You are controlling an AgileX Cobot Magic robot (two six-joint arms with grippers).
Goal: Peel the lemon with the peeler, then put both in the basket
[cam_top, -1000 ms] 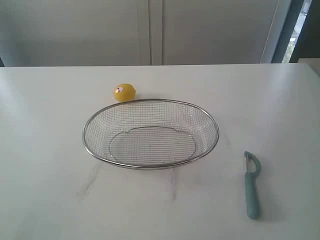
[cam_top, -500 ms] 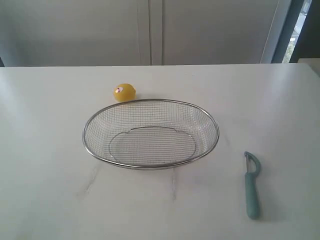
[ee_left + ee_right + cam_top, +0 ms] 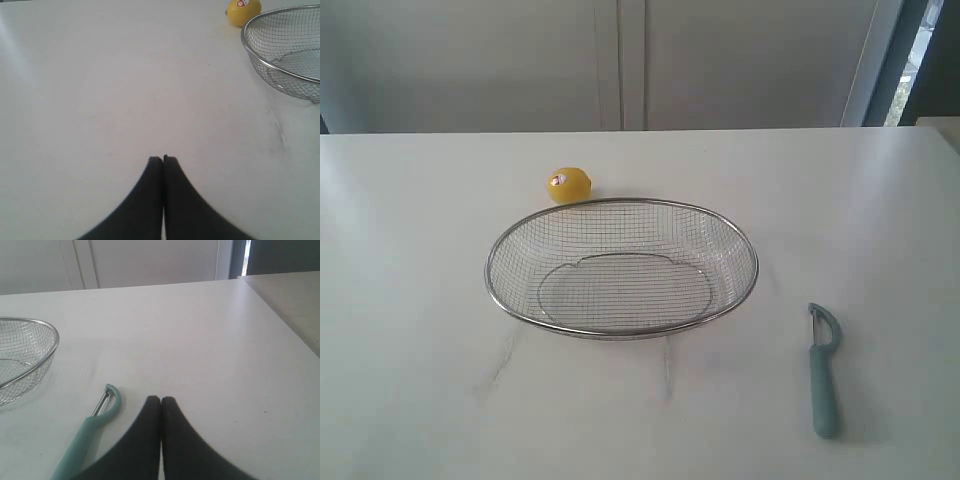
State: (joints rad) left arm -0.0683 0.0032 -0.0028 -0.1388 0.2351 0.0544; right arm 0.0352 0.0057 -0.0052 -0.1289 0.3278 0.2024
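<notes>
A yellow lemon [image 3: 568, 185] with a red-and-white sticker sits on the white table just behind the basket [image 3: 620, 330], a wide oval of silver wire mesh that holds nothing. The teal-handled peeler [image 3: 823, 375] lies flat at the front right, blade end pointing away. Neither arm shows in the exterior view. My left gripper [image 3: 163, 159] is shut and empty over bare table, with the lemon [image 3: 243, 10] and the basket [image 3: 265, 62] far ahead. My right gripper [image 3: 160, 400] is shut and empty, just beside the peeler [image 3: 95, 422], with the basket [image 3: 47, 357] further off.
The white table [image 3: 410, 300] ends at a far edge before grey cabinet doors [image 3: 620, 60]. A dark window frame [image 3: 910, 60] stands at the back right, and the table's right edge [image 3: 280, 325] shows in the right wrist view.
</notes>
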